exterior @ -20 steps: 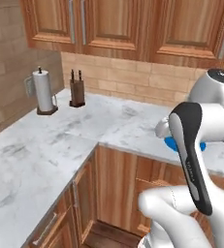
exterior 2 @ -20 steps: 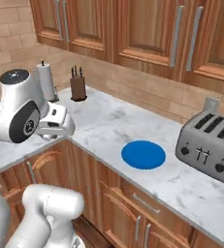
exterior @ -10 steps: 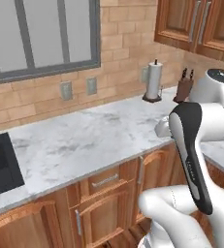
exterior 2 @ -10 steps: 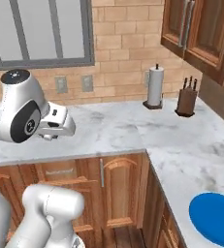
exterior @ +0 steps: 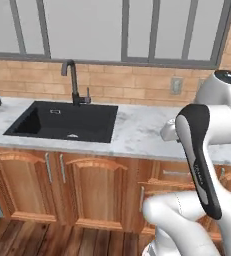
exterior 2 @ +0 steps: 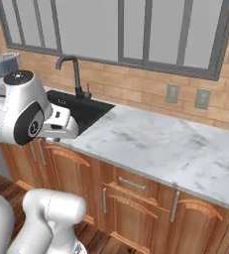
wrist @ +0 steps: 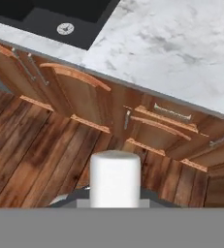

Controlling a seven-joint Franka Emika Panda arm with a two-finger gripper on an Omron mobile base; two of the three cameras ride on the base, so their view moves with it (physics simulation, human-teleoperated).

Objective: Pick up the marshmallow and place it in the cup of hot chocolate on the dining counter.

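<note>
I am holding the marshmallow (wrist: 115,178) pinched in my closed gripper (wrist: 115,203), carrying it out over the wooden floor (wrist: 31,145) in front of the wooden cabinets (exterior: 87,185). I am facing a marble worktop (exterior 2: 175,149) with a black sink (exterior: 62,121) and dark faucet (exterior: 73,80) at its left, under a window (exterior 2: 131,30).

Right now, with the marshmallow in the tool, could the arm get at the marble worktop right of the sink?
Probably yes. The marble worktop lies just ahead of the arm with nothing between; the tool, shut on the marshmallow, hangs near its edge, right of the sink.
</note>
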